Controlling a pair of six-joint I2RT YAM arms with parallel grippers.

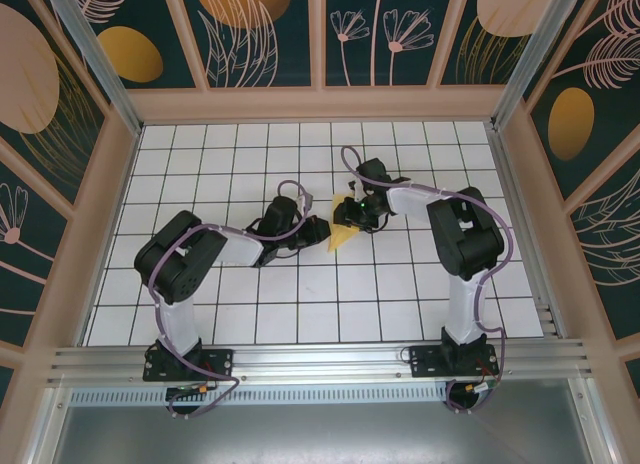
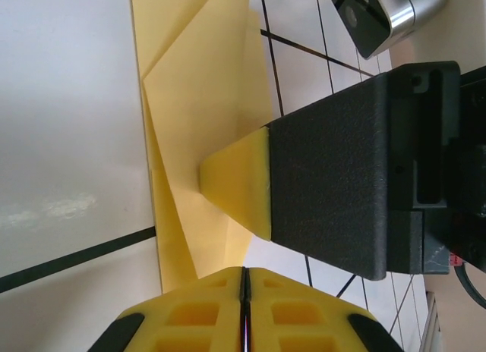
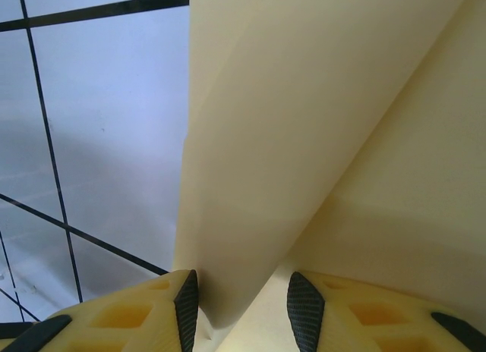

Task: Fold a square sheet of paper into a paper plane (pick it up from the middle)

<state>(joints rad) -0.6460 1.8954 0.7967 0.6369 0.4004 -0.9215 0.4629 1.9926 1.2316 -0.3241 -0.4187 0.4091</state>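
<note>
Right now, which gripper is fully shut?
The left gripper: its yellow pads meet along a thin seam. The right gripper has its fingers apart, with a fold of the yellow paper between them.

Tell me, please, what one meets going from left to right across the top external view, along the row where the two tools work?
Left arm's elbow → left tool → folded yellow paper → right tool → right arm's elbow.
</note>
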